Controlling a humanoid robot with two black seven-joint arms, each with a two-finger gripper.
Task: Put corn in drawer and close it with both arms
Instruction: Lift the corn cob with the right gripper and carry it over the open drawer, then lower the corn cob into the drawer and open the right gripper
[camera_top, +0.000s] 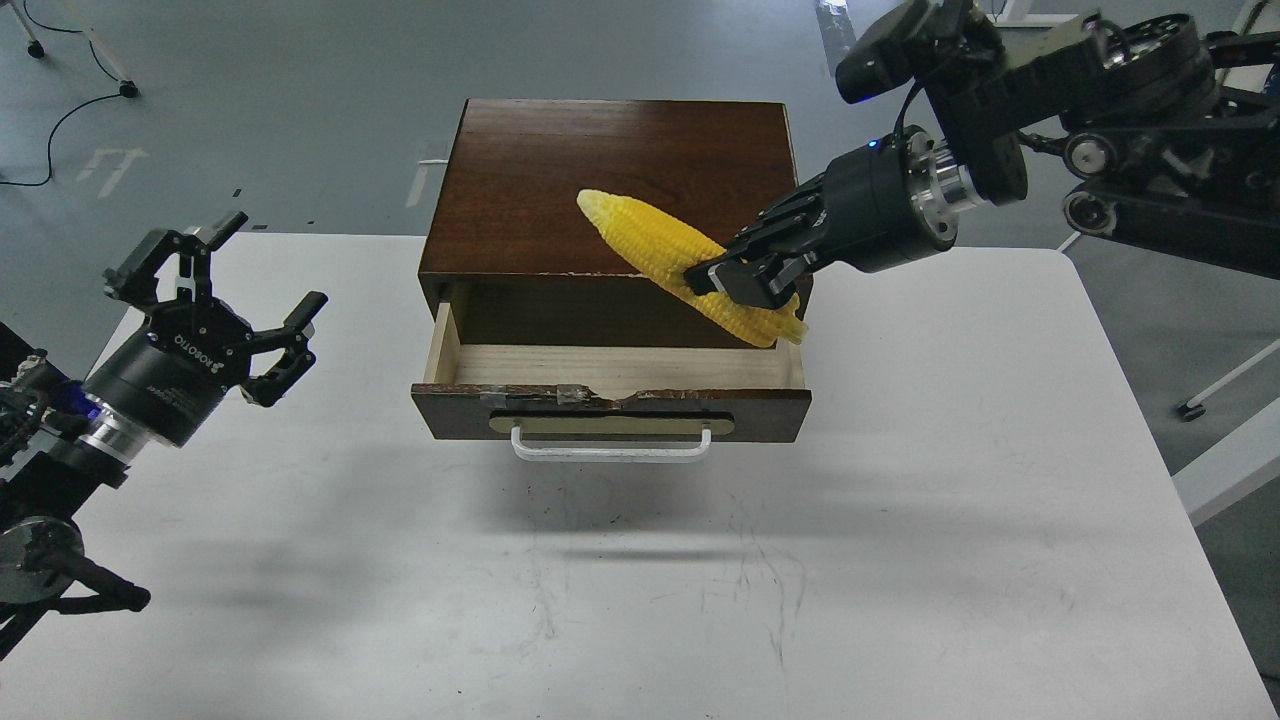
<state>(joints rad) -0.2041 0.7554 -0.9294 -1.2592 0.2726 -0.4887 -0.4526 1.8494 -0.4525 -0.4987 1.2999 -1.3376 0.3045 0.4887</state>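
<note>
The yellow corn (655, 252) hangs in the air above the right part of the open drawer (610, 385), tip pointing up-left over the cabinet top. My right gripper (735, 282) is shut on the corn near its thick end, reaching in from the upper right. The drawer is pulled out, its pale wood inside is bare, and its white bar handle (610, 447) faces me. My left gripper (215, 290) is open and empty, held above the table well left of the drawer.
The dark brown cabinet (615, 185) holding the drawer stands at the back middle of the white table (640, 580). A white chair base (1215, 400) shows beyond the table's right edge.
</note>
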